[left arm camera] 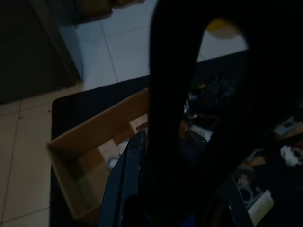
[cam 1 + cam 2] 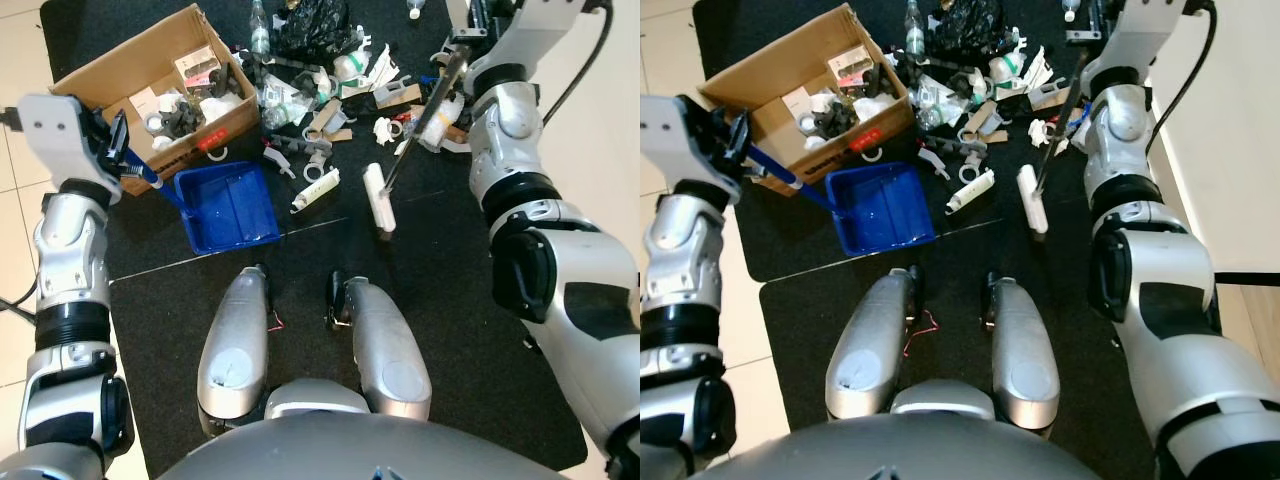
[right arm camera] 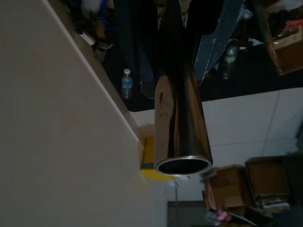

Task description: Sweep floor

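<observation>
Left pincer, at 10 o'clock in the head view, is clamped on the blue handle of the dustpan. The pan lies flat on the black mat, just below the cardboard box. Right pincer, at 1 o'clock, is closed around the metal broom handle. The handle slants down to the white broom head, which rests on the mat right of centre, apart from the pan.

The litter pile sits at 12 o'clock, above both tools, with one white tube lying between pan and broom head.

Risks, as judged:
- The broom head sits below most of the litter; a stroke from here would miss it or scatter pieces off the mat.
- The pan's open edge cannot be confirmed as facing the pile; debris may slide past.
- The pan handle is touching or nearly touching the box, so a pull could snag.
</observation>
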Robot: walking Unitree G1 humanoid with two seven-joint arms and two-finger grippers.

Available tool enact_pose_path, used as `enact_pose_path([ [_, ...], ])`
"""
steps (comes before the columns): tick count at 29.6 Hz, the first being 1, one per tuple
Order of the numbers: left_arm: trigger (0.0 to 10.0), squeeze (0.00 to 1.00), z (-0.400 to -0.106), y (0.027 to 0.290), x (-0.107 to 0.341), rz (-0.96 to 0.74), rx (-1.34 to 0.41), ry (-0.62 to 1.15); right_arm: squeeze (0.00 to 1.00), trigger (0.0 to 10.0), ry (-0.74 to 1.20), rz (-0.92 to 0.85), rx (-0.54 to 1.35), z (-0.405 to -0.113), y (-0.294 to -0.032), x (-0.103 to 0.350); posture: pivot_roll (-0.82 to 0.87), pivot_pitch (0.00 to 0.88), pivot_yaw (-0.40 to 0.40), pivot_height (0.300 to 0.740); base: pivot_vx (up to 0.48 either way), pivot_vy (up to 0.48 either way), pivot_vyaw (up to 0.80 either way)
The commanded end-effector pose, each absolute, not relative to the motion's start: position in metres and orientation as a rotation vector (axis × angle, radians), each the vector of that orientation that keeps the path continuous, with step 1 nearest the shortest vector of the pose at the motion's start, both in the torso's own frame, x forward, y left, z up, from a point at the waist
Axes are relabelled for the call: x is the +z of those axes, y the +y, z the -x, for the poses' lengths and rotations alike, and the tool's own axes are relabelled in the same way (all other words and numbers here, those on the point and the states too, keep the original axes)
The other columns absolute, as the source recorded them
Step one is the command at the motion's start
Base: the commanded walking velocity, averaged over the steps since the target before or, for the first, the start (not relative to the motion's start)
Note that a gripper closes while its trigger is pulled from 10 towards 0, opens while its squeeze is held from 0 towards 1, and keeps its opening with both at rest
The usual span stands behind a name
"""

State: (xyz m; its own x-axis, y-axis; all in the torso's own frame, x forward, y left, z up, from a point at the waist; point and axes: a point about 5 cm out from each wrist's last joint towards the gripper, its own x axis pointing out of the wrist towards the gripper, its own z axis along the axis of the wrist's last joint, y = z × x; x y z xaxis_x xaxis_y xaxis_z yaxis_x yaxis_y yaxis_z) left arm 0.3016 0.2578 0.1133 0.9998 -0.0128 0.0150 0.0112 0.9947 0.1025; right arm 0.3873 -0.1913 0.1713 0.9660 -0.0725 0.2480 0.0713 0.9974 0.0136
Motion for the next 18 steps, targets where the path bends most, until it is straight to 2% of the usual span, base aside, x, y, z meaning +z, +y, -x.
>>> enact_pose_path([
  [1, 10.0, 0.00, -0.312, 0.238, 0.110, -0.031, -0.051, -0.022, 0.00, 10.0, -0.238, -0.046, -0.089, -0.386, -0.192, 0.167, 0.24, 0.273, -0.036, 0.740, 0.000, 0.000, 0.00],
  [10, 10.0, 0.00, -0.324, 0.217, 0.115, -0.033, -0.117, -0.043, 0.00, 10.0, -0.226, -0.215, -0.088, -0.386, -0.179, 0.159, 0.26, 0.266, -0.025, 0.740, 0.000, 0.000, 0.00],
  [14, 10.0, 0.00, -0.322, 0.215, 0.109, -0.048, -0.129, -0.028, 0.00, 10.0, -0.211, -0.215, -0.077, -0.386, -0.172, 0.156, 0.26, 0.268, -0.025, 0.740, 0.000, 0.000, 0.00],
  [18, 10.0, 0.00, -0.310, 0.210, 0.096, -0.098, -0.165, 0.004, 0.00, 10.0, -0.186, -0.140, -0.055, -0.387, -0.162, 0.155, 0.26, 0.273, -0.030, 0.740, 0.000, 0.000, 0.00],
])
